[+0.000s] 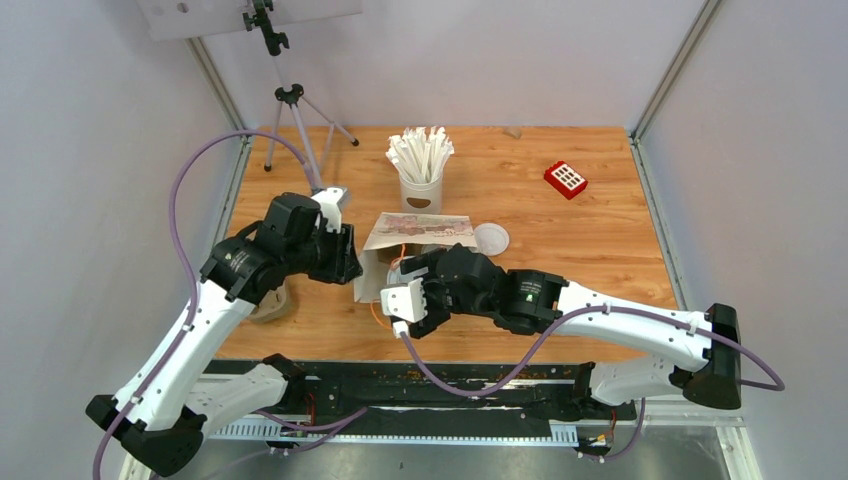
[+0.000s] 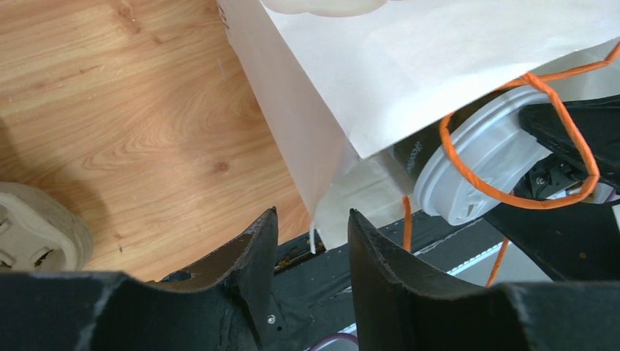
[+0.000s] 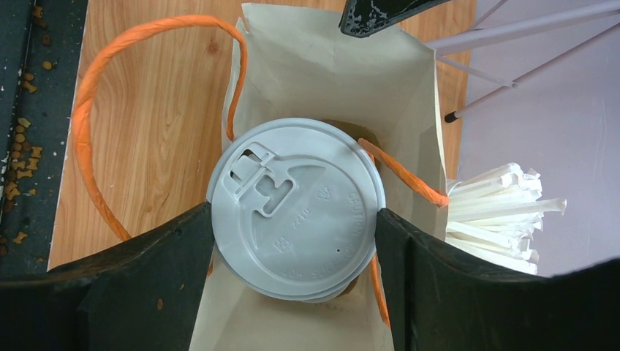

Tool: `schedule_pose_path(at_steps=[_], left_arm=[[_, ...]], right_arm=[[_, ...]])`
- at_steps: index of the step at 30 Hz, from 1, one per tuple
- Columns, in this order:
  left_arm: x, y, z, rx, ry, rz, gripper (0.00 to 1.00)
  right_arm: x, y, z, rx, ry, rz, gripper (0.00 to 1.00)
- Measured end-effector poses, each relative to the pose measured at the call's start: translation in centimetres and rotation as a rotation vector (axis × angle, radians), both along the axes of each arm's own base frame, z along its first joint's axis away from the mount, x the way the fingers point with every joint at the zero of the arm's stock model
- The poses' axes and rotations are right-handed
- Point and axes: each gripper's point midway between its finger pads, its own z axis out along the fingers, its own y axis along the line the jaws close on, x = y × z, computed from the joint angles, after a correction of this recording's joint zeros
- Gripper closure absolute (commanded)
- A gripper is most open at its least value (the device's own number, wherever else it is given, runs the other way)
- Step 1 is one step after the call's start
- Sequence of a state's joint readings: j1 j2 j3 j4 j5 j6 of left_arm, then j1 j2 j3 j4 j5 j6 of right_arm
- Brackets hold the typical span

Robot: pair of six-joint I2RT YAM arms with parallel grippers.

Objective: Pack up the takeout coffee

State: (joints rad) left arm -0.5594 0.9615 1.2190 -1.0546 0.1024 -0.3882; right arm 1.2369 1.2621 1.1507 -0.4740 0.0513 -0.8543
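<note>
A white paper bag (image 1: pixel 420 228) with orange handles (image 3: pixel 95 80) lies on its side at mid-table, mouth toward the arms. My right gripper (image 3: pixel 294 212) reaches into the mouth, shut on a takeout coffee cup; its white lid (image 3: pixel 307 168) sits pressed between both fingers, with a sliver of brown cup below. In the left wrist view the same lid (image 2: pixel 482 161) shows inside the bag (image 2: pixel 409 66). My left gripper (image 2: pixel 312 212) is at the bag's left edge with its jaws apart; the paper's corner hangs loose between the tips. Another round white lid (image 1: pixel 491 238) rests right of the bag.
A white cup of paper-wrapped sticks (image 1: pixel 421 165) stands just behind the bag. The beige pulp carrier (image 1: pixel 272 305) lies under my left arm. A red block (image 1: pixel 565 179) sits at the back right, and a tripod (image 1: pixel 290 110) stands at the back left.
</note>
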Motion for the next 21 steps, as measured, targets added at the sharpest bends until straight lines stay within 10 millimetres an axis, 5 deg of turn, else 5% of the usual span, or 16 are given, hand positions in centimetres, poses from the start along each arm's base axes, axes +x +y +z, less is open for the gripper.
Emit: schedule_pose_path(at_steps=[13,21], left_arm=[[0.6,-0.7,-1.2,-0.021,0.003,-0.020,0.52],[0.0,-1.4,-2.4,-0.057,0.033,-0.036,0.94]], right_arm=[[-0.1,-0.4,-0.3,-0.003,0.006,-0.006,0.24],[-0.1,-0.3,-0.3,-0.002,0.006,-0.004,0.24]])
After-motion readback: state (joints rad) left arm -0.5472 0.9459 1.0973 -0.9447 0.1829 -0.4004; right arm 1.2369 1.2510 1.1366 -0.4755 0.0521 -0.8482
